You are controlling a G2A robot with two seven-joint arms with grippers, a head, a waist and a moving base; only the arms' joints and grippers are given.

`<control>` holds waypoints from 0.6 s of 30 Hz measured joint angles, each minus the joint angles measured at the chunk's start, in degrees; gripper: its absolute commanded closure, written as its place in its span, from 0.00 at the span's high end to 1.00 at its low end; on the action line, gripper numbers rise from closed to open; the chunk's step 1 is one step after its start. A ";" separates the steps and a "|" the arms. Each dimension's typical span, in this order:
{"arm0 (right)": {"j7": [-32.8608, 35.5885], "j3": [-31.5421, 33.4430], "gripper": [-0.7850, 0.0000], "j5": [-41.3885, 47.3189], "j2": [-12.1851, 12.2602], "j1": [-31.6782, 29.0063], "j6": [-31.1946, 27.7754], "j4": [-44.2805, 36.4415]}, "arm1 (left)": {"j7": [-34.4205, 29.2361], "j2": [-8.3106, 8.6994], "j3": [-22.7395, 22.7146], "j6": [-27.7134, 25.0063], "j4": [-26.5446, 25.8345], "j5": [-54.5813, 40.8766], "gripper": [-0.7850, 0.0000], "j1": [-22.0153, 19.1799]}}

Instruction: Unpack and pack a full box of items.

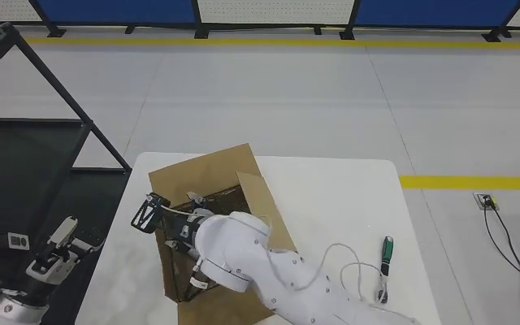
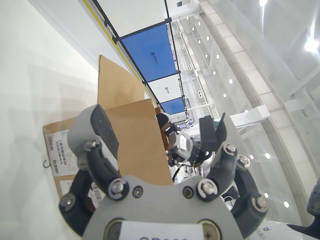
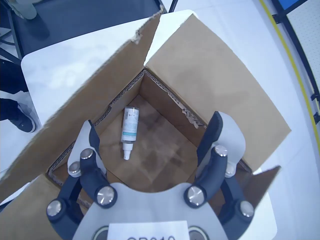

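Cardboard box (image 1: 207,169): flaps open, standing on the desk (image 1: 341,203) toward its left edge.
Spray bottle (image 3: 130,125): white, lying flat on the box floor near one inner corner.
Right hand (image 3: 152,119): above the box opening, fingers spread, empty.
Left hand (image 2: 160,116): beyond the desk's left edge, facing a box wall, fingers spread, empty.
Green-handled tool (image 1: 386,258): near the desk's right edge.

white table (image 1: 341,203), cardboard box (image 1: 203,175), green-handled tool (image 1: 387,256)

Pale floor (image 1: 325,97), yellow floor line (image 1: 244,41), blue and white partition panels (image 1: 114,10), white table (image 1: 349,203), ceiling lights (image 2: 263,0)
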 measured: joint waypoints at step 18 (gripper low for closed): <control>-16.47 21.33 1.00 -9.14 6.43 -28.09 -3.24 -32.18 | -20.01 0.63 -1.60 -24.10 1.76 6.28 1.00 4.19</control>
